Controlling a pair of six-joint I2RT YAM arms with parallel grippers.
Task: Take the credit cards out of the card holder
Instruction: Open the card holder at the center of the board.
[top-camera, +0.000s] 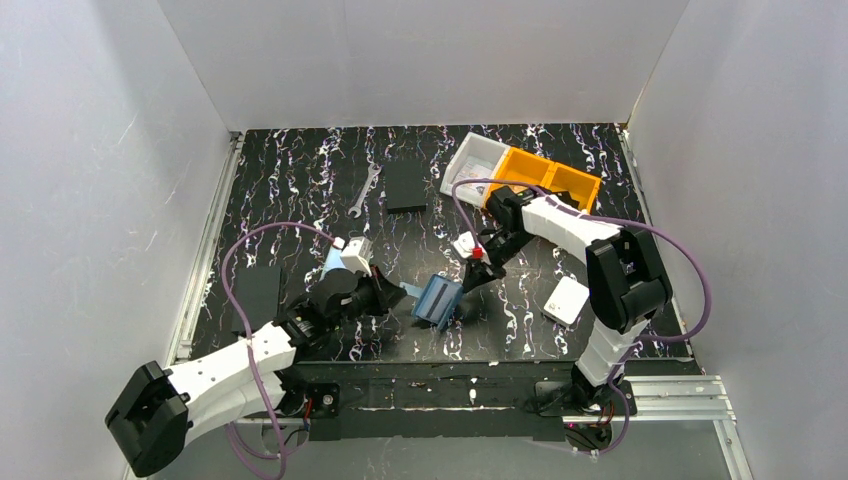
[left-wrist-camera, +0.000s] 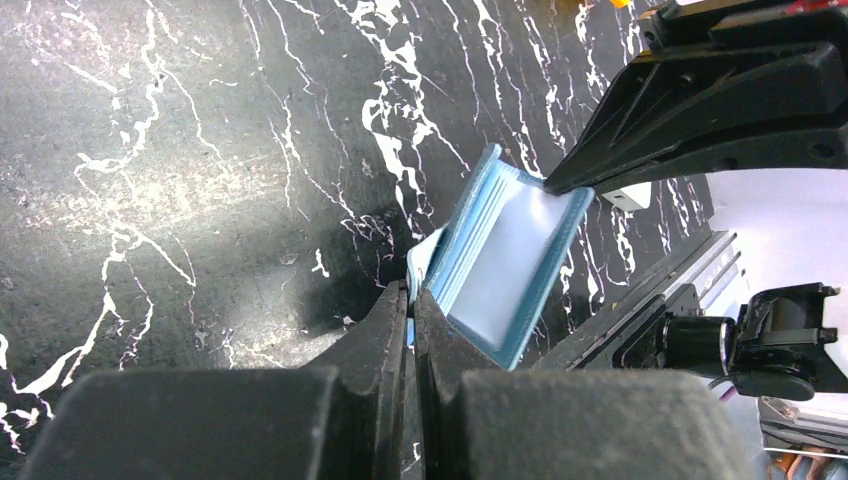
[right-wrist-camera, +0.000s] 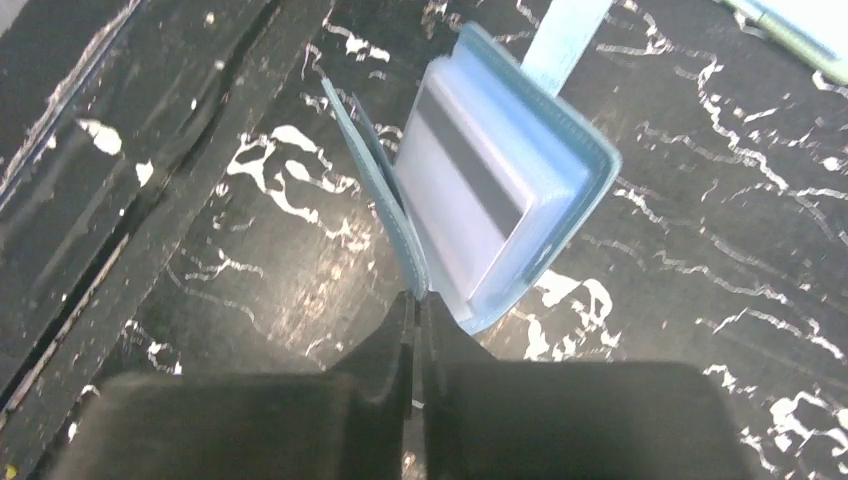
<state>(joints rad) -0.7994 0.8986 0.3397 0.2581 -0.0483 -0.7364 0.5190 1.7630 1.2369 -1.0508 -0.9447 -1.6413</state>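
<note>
Card holder (top-camera: 437, 300) upright in right claw (right-wrist-camera: 417, 305); strap (right-wrist-camera: 565, 35) jutting into left claw (left-wrist-camera: 412, 305)

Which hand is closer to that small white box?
Right. The right hand, gripping the card holder, sits left of the white box; the left hand, pinching the holder's strap, is beyond the holder, farther left.

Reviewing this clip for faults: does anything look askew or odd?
Only the blue folding card holder: it is held up on edge, fanned open, pinched by the right pincer, with a pale blue strap jutting sideways into the left pincer.
</note>
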